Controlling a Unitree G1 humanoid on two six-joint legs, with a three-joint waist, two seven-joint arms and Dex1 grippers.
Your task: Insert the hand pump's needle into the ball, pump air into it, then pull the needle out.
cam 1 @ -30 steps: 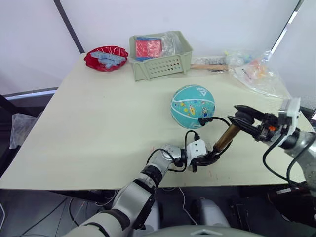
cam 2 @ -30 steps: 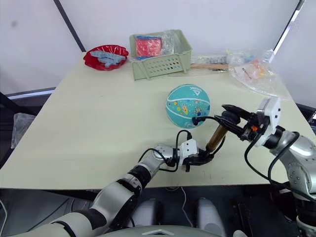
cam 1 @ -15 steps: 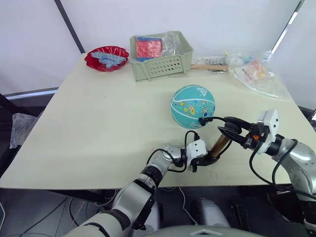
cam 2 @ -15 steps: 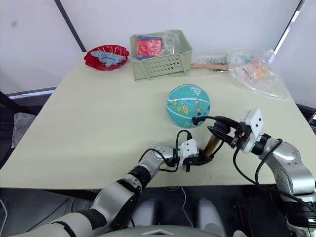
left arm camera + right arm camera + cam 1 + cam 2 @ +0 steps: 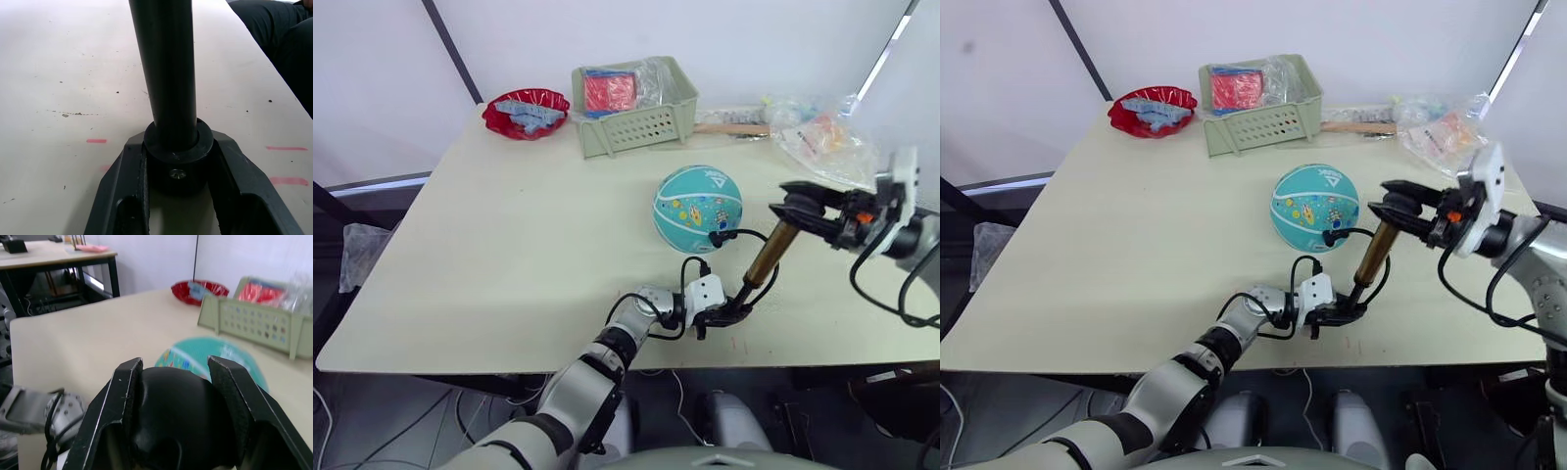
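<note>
The teal ball (image 5: pixel 697 208) rests on the table (image 5: pixel 509 255) in front of me. The hand pump (image 5: pixel 764 259) stands tilted beside it, its bronze cylinder leaning up toward the right. My left gripper (image 5: pixel 728 314) lies on the table, shut on the pump's black end cap (image 5: pixel 178 156). My right gripper (image 5: pixel 793 208) is shut on the black handle (image 5: pixel 181 426), raised above the cylinder. The thin black hose (image 5: pixel 749 235) loops from the pump to the needle's black fitting (image 5: pixel 715 238), which sits against the ball's near side. The pin itself is hidden.
At the back of the table stand a green basket (image 5: pixel 631 108) holding packets and a red bowl (image 5: pixel 524 113). A wooden-handled tool (image 5: pixel 729 128) and crinkled plastic bags (image 5: pixel 822 137) lie at the back right. The table's near edge runs a little nearer to me than my left gripper.
My right gripper pushed the handle down toward the cylinder, then lifted it up and to the right. The left gripper, pump base and ball stayed put.
</note>
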